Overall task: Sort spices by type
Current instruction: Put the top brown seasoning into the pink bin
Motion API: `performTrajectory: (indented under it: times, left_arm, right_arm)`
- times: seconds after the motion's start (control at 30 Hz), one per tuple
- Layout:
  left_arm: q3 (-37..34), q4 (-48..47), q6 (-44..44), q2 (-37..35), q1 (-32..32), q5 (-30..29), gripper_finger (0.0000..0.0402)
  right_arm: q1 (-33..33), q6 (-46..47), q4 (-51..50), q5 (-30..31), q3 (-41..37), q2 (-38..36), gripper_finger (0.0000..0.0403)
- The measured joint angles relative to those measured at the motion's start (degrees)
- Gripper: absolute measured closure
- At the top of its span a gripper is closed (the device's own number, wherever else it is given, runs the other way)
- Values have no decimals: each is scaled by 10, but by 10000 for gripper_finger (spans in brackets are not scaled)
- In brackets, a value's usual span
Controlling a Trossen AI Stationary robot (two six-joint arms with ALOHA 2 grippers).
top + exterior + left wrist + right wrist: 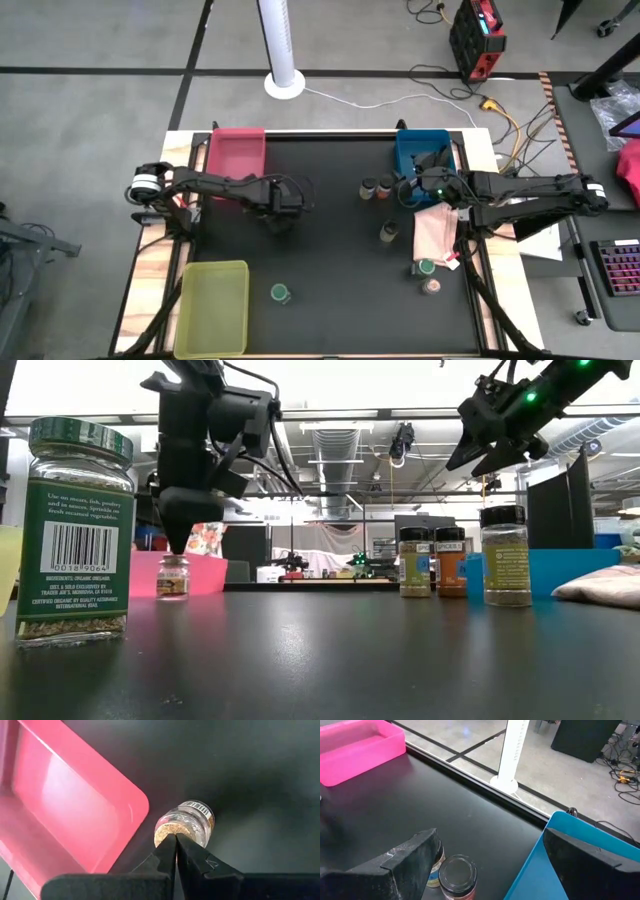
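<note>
My left gripper (280,218) is shut and points down at a small clear glass jar with a cork-coloured top (192,820), which stands upright on the black table next to the red tray (237,160). In the low view its tips (180,548) sit right at the jar's top (172,575). My right gripper (412,188) is open and raised (490,445) above two brown-capped jars (376,187) by the blue tray (425,150). One of them (457,875) shows between its fingers. Another jar (390,232) stands alone. My left gripper comes from above, pointing down, with its shut fingertips (170,847) at the edge of the jar's cork-coloured top (167,832). I cannot tell whether they touch it. The jar stands upright on the table.
A yellow-green tray (213,308) lies at the near left. A green-lidded jar (281,293) stands beside it and looms large in the low view (75,530). A pink cloth (437,232), another green-lidded jar (427,268) and a pinkish-topped jar (432,287) lie at the right.
</note>
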Motion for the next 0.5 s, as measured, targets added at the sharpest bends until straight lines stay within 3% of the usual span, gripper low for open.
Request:
performTrajectory:
  times: [0.5]
  left_arm:
    - [5, 1, 4, -37, -21, 57, 401]
  right_arm:
    - [0, 0, -2, 0, 0, 0, 49]
